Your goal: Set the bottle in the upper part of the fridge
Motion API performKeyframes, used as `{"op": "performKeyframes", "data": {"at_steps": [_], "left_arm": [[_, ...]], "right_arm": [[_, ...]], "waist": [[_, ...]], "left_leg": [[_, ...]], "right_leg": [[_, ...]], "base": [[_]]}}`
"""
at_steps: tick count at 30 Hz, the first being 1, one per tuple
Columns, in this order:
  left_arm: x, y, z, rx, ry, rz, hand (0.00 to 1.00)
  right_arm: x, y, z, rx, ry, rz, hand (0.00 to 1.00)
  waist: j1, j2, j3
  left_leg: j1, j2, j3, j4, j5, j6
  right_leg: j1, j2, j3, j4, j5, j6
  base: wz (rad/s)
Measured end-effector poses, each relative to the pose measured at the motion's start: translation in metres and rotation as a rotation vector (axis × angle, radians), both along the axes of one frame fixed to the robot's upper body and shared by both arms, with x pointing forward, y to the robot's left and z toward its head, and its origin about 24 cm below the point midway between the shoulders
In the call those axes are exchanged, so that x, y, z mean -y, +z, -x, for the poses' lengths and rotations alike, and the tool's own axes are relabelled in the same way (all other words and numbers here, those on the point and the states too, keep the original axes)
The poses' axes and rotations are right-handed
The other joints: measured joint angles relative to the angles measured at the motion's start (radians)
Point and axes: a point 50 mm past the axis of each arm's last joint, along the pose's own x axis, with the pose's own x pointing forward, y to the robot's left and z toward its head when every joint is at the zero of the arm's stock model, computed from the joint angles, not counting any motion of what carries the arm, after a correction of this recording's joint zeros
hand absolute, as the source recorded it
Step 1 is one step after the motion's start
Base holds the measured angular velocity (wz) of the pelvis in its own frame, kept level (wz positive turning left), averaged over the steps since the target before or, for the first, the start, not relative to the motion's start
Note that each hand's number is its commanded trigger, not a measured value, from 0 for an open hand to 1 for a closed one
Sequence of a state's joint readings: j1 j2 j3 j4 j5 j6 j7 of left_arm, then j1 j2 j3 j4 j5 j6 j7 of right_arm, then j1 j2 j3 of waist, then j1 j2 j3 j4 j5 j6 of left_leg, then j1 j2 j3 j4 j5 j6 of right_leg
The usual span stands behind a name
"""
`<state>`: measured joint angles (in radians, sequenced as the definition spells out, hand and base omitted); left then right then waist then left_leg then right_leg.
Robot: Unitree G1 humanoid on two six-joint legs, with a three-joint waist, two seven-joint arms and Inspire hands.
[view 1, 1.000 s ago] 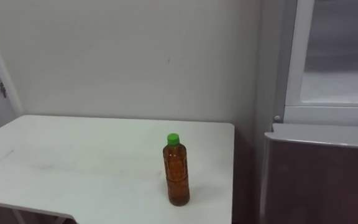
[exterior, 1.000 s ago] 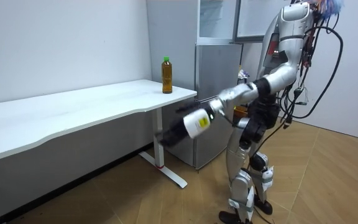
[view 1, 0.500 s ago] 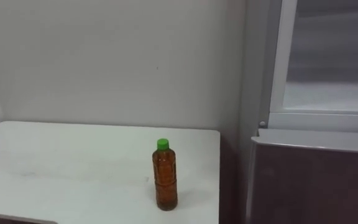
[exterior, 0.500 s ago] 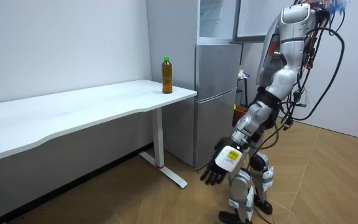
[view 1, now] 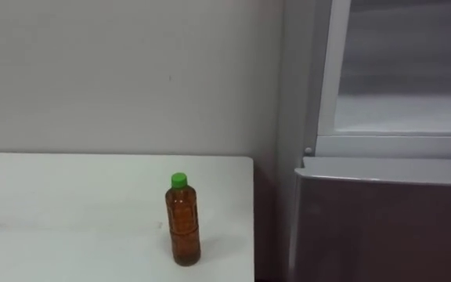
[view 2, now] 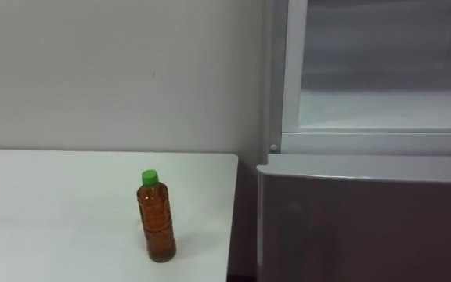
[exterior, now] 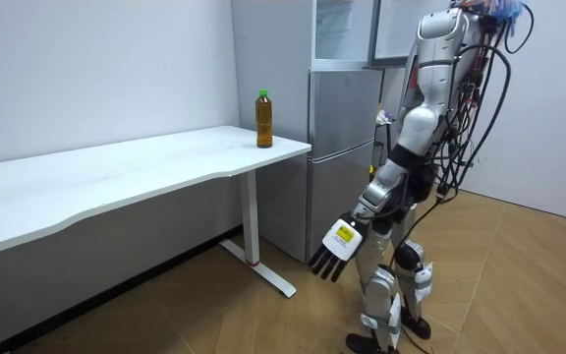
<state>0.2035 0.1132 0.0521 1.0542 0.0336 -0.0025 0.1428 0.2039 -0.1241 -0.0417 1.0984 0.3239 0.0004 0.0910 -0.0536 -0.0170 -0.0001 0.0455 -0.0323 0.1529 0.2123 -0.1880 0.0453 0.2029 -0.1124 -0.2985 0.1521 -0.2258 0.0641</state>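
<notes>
Left hand swung down beside the legs, fingers loosely straight, bottle upright on white table, fridge just beside.

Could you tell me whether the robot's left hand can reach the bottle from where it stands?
Probably not yet: the left robot hand hangs open and low, off the table whose end by the fridge bears the bottle. Nothing blocks the way; a step closer should do.

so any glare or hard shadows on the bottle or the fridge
Left eye view: soft even light, no glare on the bottle, no hard shadow on the table; the upper fridge is pale and bright inside, the lower door dark. Room view: shade beneath the table.
</notes>
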Motion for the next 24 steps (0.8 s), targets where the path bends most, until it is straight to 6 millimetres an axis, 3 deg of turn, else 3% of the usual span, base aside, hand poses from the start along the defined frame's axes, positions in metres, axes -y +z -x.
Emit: {"op": "performKeyframes", "data": {"at_steps": [24], "left_arm": [[0.0030,-0.0015,0.0056,-0.002,-0.008,0.001,0.00]], "right_arm": [[-0.0033,-0.0018,-0.0009,-0.008,-0.001,-0.026,0.00]], "waist": [[0.007,0.000,0.0011]], "left_leg": [[0.007,0.004,0.009,-0.010,-0.002,-0.005]], "right_leg": [[-0.010,0.009,0.024,0.003,0.011,-0.007]], "base": [[-0.03]]}}
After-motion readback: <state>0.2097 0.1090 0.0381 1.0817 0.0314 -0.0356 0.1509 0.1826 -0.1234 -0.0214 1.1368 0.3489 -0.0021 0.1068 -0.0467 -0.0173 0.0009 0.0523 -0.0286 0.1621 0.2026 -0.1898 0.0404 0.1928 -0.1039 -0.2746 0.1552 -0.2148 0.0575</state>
